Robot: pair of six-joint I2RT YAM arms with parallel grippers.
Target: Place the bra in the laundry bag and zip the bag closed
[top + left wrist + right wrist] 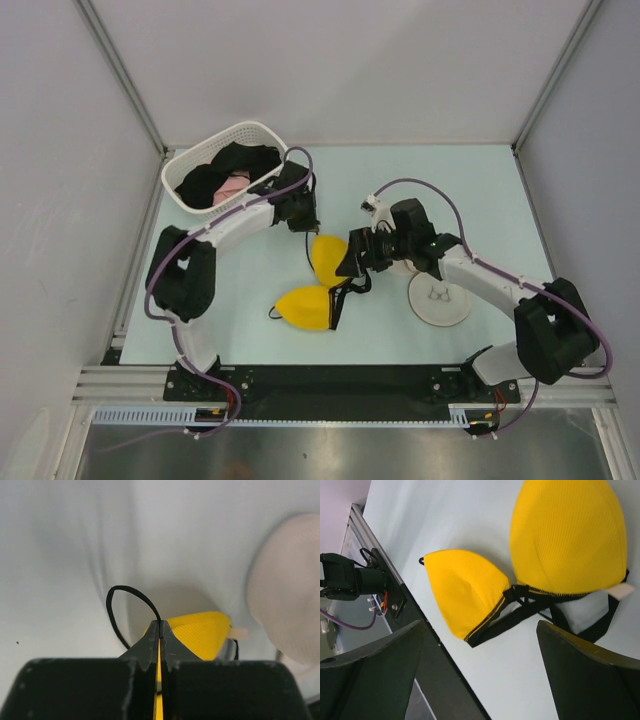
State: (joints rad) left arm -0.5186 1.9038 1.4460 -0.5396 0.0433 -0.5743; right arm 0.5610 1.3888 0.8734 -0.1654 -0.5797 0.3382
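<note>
i judge this the pick-up step; on the bench [240, 275] the laundry bag [440, 298] lies round and flat-looking beside the right forearm, and the bra [303, 307] is spread outside it, both cups showing; next i need to lift the bra toward the bag, whose halves already lie parted; the left arm curls in past the basket [210, 146], left claw [160, 630] pinched tight on the far cup's edge; the right claw [481, 625] hangs wide above the centre band, gripping nothing
</note>
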